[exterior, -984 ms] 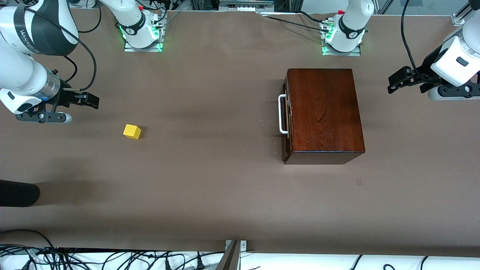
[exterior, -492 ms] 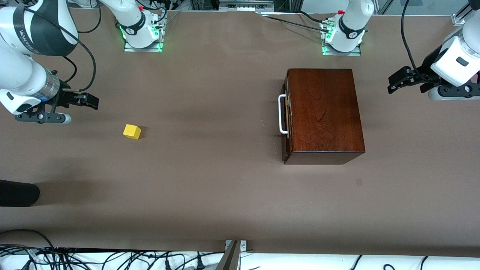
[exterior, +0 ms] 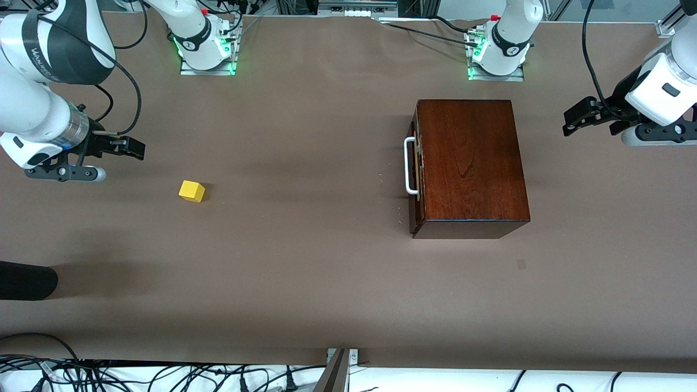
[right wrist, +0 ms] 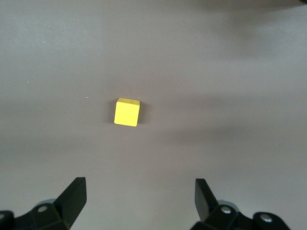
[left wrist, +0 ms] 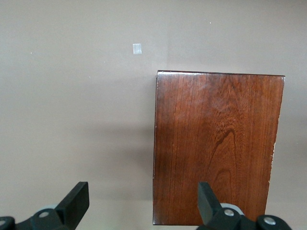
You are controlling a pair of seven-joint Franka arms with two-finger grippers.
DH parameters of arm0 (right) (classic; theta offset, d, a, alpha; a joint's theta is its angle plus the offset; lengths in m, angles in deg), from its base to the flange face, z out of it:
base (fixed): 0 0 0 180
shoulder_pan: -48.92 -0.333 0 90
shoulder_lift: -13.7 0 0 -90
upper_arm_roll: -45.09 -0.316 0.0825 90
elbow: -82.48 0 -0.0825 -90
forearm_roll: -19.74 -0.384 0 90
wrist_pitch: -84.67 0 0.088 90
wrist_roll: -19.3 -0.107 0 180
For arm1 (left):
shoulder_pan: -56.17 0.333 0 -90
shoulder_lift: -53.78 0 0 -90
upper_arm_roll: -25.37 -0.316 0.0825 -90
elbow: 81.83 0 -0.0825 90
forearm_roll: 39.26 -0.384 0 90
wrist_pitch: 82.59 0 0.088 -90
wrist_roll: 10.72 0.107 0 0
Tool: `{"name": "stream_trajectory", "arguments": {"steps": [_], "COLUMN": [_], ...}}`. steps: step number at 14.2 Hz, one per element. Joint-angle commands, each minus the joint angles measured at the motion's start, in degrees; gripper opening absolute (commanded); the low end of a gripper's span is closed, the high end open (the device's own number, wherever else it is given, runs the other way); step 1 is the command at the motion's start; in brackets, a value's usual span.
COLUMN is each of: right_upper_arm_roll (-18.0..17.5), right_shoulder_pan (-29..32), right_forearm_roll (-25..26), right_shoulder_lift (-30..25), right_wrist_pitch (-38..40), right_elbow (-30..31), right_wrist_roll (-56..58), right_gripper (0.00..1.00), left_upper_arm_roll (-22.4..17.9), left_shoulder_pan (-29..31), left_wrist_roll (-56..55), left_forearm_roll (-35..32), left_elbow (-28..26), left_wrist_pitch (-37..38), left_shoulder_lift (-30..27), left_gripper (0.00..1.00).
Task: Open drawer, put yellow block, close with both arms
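Note:
The reddish-brown wooden box stands toward the left arm's end of the table. Its drawer is pushed in, and the white U-shaped handle faces the right arm's end. The box top also shows in the left wrist view. The yellow block lies on the table toward the right arm's end and shows in the right wrist view. My left gripper hangs open and empty above the table beside the box. My right gripper hangs open and empty above the table near the block.
The brown table cover is bare between block and box. A black rounded object juts in at the right arm's end, nearer the camera. A small pale patch lies on the cover near the box. Cables run along the table's near edge.
My right gripper has hardly moved in the front view. The left gripper, box and block have not moved.

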Motion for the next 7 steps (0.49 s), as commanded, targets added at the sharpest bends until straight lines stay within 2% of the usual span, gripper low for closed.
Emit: {"name": "stream_trajectory", "arguments": {"steps": [1, 7], "right_upper_arm_roll": [0.08, 0.08], "right_shoulder_pan": [0.02, -0.16], "right_forearm_roll": [-0.7, -0.96], "right_shoulder_lift": [0.52, 2.01], "right_wrist_pitch": [0.71, 0.89], "right_elbow": [-1.33, -2.12], "right_wrist_roll": [0.65, 0.12], "right_gripper": [1.0, 1.0], "left_upper_arm_roll": [0.04, 0.21], "left_shoulder_pan": [0.28, 0.19], "left_wrist_roll": [0.75, 0.49], "left_forearm_roll": [0.18, 0.18], "left_elbow": [0.28, 0.54], "left_wrist_pitch": [-0.09, -0.26], "left_shoulder_lift": [0.29, 0.72], "left_gripper": [1.0, 1.0]}}
